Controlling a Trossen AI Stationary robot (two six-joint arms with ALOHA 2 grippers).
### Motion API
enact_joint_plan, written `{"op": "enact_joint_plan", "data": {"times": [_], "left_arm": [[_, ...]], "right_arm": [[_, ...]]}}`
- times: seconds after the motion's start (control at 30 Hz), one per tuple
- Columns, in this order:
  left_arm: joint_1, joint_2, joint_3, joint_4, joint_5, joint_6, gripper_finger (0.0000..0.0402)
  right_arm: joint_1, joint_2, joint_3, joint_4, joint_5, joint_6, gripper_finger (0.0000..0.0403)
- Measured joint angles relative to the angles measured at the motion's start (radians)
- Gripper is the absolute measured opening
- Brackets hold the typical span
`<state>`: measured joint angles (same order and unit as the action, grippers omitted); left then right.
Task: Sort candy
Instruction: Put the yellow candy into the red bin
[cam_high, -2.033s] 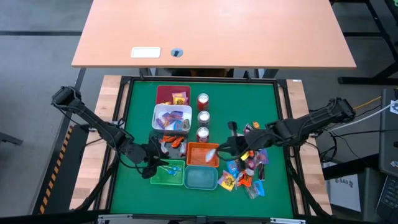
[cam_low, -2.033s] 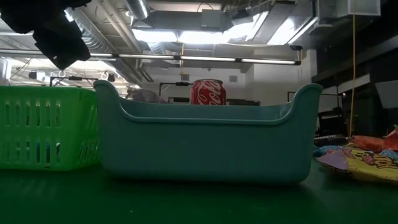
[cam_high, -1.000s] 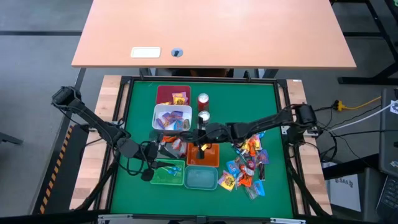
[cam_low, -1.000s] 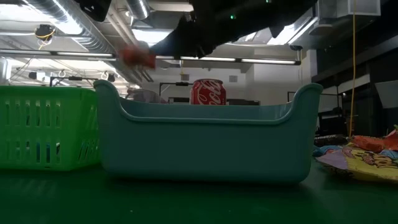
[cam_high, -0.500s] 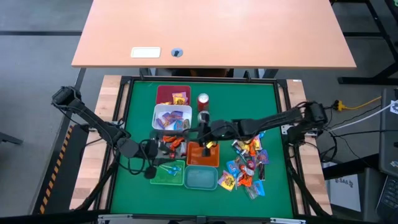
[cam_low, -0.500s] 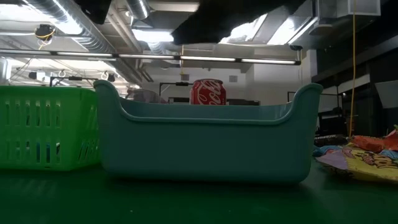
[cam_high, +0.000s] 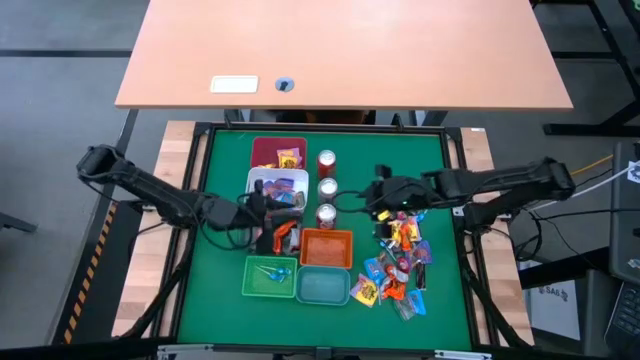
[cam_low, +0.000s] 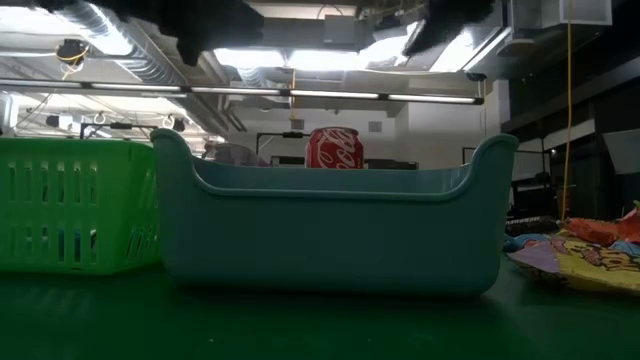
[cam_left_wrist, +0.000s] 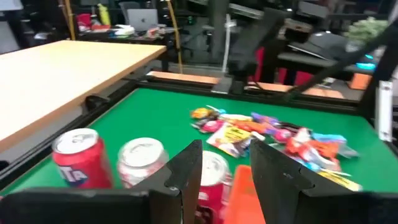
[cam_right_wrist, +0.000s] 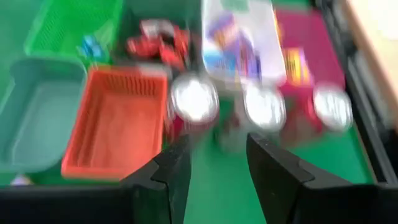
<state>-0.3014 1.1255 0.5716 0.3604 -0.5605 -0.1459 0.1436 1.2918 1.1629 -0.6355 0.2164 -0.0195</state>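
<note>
The candy is a heap of small wrapped sweets (cam_high: 400, 262) on the green mat, right of the bins; it also shows in the left wrist view (cam_left_wrist: 267, 132). More sweets lie in the maroon bin (cam_high: 279, 152), the white bin (cam_high: 277, 188), a dark bin of red ones (cam_high: 277, 236) and the green bin (cam_high: 268, 276). My left gripper (cam_high: 266, 207) hangs open over the white bin's near edge, nothing between its fingers (cam_left_wrist: 186, 171). My right gripper (cam_high: 367, 197) stands open just right of the cans, with nothing in it (cam_right_wrist: 214, 168).
Three red-and-silver cans (cam_high: 326, 188) stand in a row between the bins and my right gripper. An orange bin (cam_high: 326, 247) and a teal bin (cam_high: 322, 287) sit near the front. Bare green mat lies left of the bins and along the far edge.
My right gripper has drawn back from above the orange bin toward the table's right and far side, ending beside the cans. My left gripper has gone from beside the green bin toward the far edge and the right, to the white bin's near edge.
</note>
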Motion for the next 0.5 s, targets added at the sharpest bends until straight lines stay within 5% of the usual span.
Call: {"op": "enact_joint_plan", "data": {"times": [0.27, 0.5], "left_arm": [[0.188, 0.000, 0.000, 0.002, 0.199, 0.000, 0.0124], [0.283, 0.000, 0.000, 0.001, 0.276, -0.001, 0.0124]], "right_arm": [[0.000, -0.040, -0.003, -0.380, 0.001, 0.225, 0.0154], [0.000, -0.046, -0.130, -0.367, -0.070, 0.277, 0.0154]]}}
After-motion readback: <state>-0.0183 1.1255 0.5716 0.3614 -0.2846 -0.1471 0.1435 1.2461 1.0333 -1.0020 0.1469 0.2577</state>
